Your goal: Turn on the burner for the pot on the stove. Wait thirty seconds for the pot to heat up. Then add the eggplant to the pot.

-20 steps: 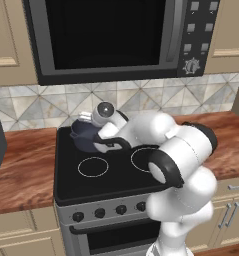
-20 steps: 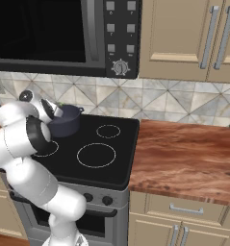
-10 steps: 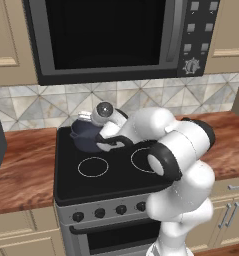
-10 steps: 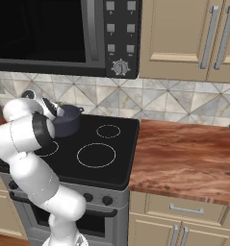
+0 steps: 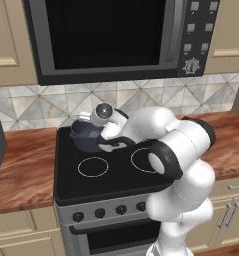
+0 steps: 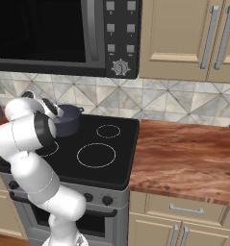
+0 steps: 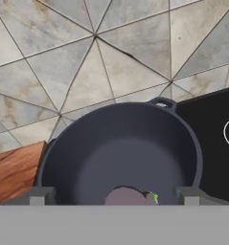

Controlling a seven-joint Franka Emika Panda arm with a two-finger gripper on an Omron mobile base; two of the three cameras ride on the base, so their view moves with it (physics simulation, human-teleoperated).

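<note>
The dark blue-grey pot [image 5: 84,138] [image 6: 70,121] [image 7: 120,148] stands on the back left burner of the black-topped stove [image 5: 116,176] [image 6: 117,161]. My gripper [image 7: 116,196] [image 5: 90,131] hovers over the pot's mouth and is open, its fingertips [image 7: 41,195] far apart. The small grey-purple eggplant [image 7: 127,196], with a bit of green stem, shows low between the tips against the pot's inside and touches neither finger. In the right base view my forearm hides the hand.
A row of black knobs [image 5: 99,213] lines the stove's grey front. The microwave [image 5: 111,35] hangs close above the stove, with tiled wall [image 7: 87,62] behind the pot. Wooden counter [image 6: 184,153] lies to either side of the stove.
The jaws have spread from nearly shut to wide, letting go of the eggplant. My elbow has swung slightly left while the hand stays over the pot.
</note>
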